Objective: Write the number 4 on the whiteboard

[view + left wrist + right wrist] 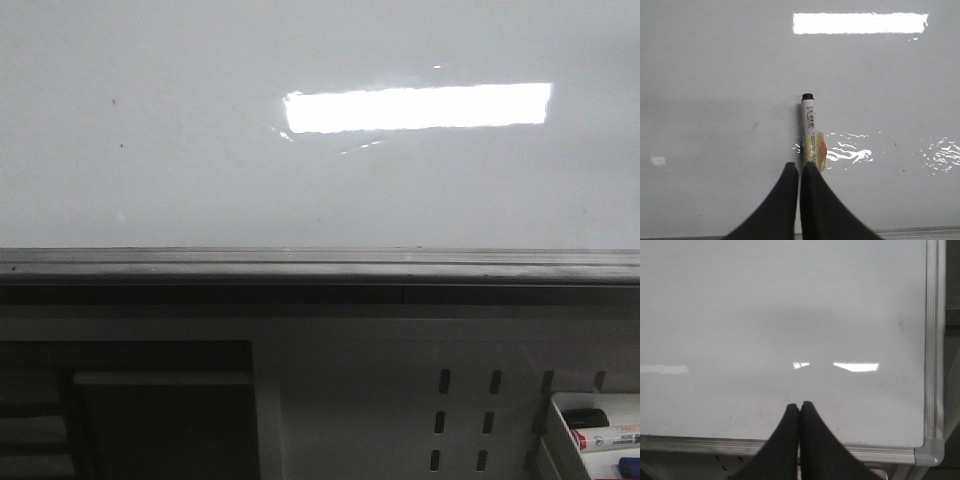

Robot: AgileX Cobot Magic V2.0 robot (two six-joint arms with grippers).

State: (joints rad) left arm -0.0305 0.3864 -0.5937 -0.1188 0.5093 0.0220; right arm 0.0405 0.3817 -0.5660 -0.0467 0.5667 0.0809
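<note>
The whiteboard (200,150) fills the upper front view, glossy white-grey with a bright light glare and a dark bottom rail (320,265). No number 4 shows on it in any view. In the left wrist view my left gripper (800,167) is shut on a white marker (810,130), whose black tip points at the whiteboard (715,75). In the right wrist view my right gripper (800,406) is shut and empty over the lower right part of the whiteboard (765,315). Neither gripper shows in the front view.
Below the rail stands a grey panel with slot holes (465,410). A white tray (560,440) at the bottom right holds markers (610,438). A dark recess (150,410) lies at the lower left. The board's metal frame corner (930,452) shows in the right wrist view.
</note>
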